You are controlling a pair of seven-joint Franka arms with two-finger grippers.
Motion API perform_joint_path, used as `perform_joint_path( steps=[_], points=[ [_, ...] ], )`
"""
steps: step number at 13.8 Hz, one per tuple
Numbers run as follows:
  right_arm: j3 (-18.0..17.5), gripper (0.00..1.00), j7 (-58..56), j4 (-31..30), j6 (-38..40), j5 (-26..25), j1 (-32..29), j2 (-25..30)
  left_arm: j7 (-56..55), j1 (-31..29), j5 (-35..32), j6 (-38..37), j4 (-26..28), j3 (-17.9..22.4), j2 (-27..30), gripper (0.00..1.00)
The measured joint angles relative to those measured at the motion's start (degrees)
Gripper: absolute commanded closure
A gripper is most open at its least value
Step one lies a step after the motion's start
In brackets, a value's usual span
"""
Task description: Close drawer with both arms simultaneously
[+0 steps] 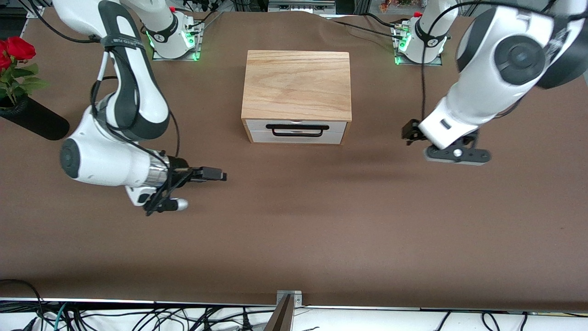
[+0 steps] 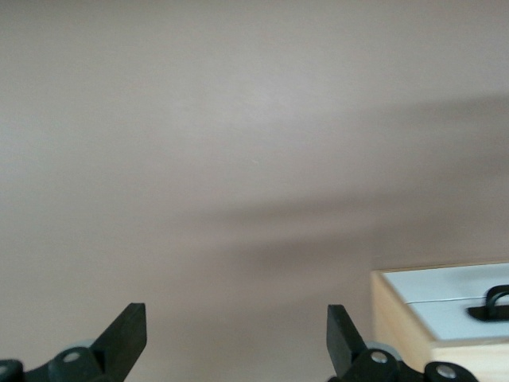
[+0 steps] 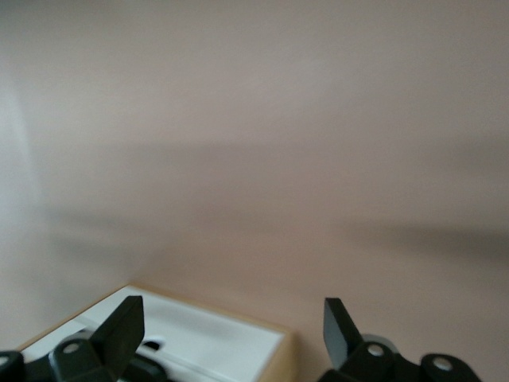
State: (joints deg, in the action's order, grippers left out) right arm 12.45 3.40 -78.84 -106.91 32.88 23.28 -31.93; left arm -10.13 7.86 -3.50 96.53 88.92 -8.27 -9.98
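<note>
The oak box [image 1: 296, 82] stands mid-table. Its drawer [image 1: 257, 125] has a white front and a long black wire handle [image 1: 297, 130], and the front sits flush with the box. My right gripper [image 1: 220, 174] is open and empty, well above the table, nearer the front camera than the box and toward the right arm's end. My left gripper [image 1: 410, 132] is open and empty, beside the box toward the left arm's end. The left wrist view shows its gripper [image 2: 236, 318] and the drawer front [image 2: 445, 290]. The right wrist view shows its gripper [image 3: 232, 310] and the drawer front [image 3: 215, 342].
A black vase [image 1: 32, 118] with red roses [image 1: 14, 50] stands at the right arm's end of the table. The arm bases [image 1: 174, 37] stand along the edge farthest from the front camera. Brown table surface [image 1: 294, 230] spreads out nearer the front camera.
</note>
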Motion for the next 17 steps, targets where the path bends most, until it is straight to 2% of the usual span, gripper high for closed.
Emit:
perform_joint_path(
  steps=[4,8,10,12,14,17],
  points=[
    [1.62,0.00,0.10,0.99,-0.92,-9.29,-1.03,1.55,6.20,-6.33,0.00,-0.97,1.93,0.08,6.35,0.00],
    [1.54,0.00,-0.15,0.98,-0.77,-20.45,-8.74,8.40,7.03,-8.09,0.00,-3.65,4.98,1.69,10.69,0.00],
    [-0.86,0.00,-0.16,-0.48,0.30,-25.78,-11.93,13.46,7.08,-8.17,0.26,-5.31,5.12,1.97,10.42,0.00],
    [-3.99,0.00,0.35,-5.18,0.66,-28.89,-14.35,18.96,7.08,-8.18,0.41,-5.39,5.05,1.98,10.04,0.00],
    [-5.19,0.00,0.40,-9.83,0.47,-29.89,-16.24,22.98,7.08,-8.19,0.45,-5.40,4.99,1.98,9.93,0.00],
    [-7.70,0.00,0.31,-13.09,0.39,-31.75,-18.58,26.02,7.08,-8.19,0.48,-5.42,4.92,1.97,9.91,0.00]
  ],
)
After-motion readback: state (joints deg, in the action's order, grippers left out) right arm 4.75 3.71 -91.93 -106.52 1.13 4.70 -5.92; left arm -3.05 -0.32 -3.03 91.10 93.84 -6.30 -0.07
